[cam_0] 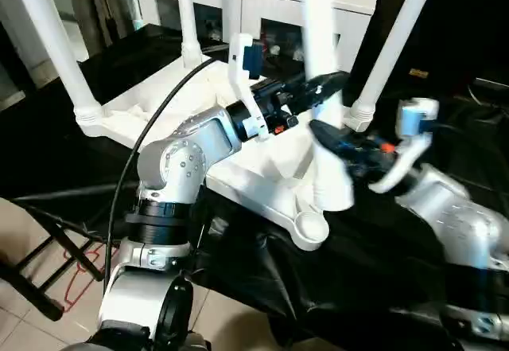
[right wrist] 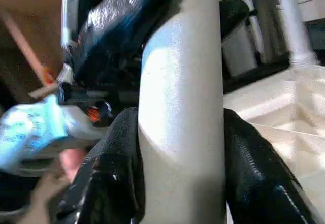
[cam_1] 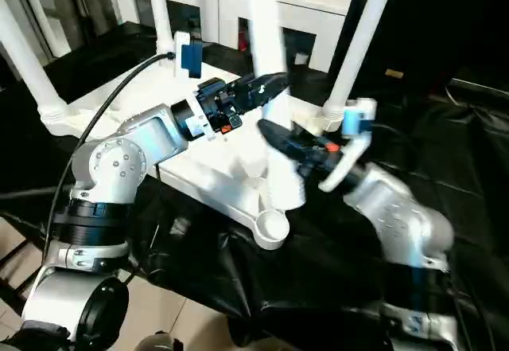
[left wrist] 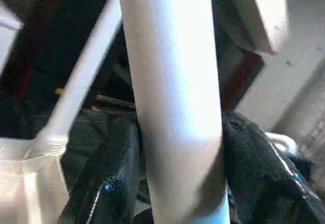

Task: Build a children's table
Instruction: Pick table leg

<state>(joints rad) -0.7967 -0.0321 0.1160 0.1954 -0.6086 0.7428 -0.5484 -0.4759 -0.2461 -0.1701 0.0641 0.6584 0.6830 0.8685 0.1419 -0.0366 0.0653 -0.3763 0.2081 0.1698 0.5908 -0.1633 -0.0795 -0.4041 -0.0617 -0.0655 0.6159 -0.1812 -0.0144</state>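
Together, both end effectors, left end effector (cam_0: 328,80) and right end effector (cam_0: 322,134), clasp one upright leg (cam_0: 318,40).

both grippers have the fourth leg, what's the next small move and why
Probably shift the leg over the empty corner socket and lower its foot in. Both the left gripper and right gripper clamp it, and its lower end hangs just behind that socket, unseated.

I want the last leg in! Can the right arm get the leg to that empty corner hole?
Probably yes: the right gripper grips the fourth leg, and the empty corner socket sits open just below, nothing covering it.
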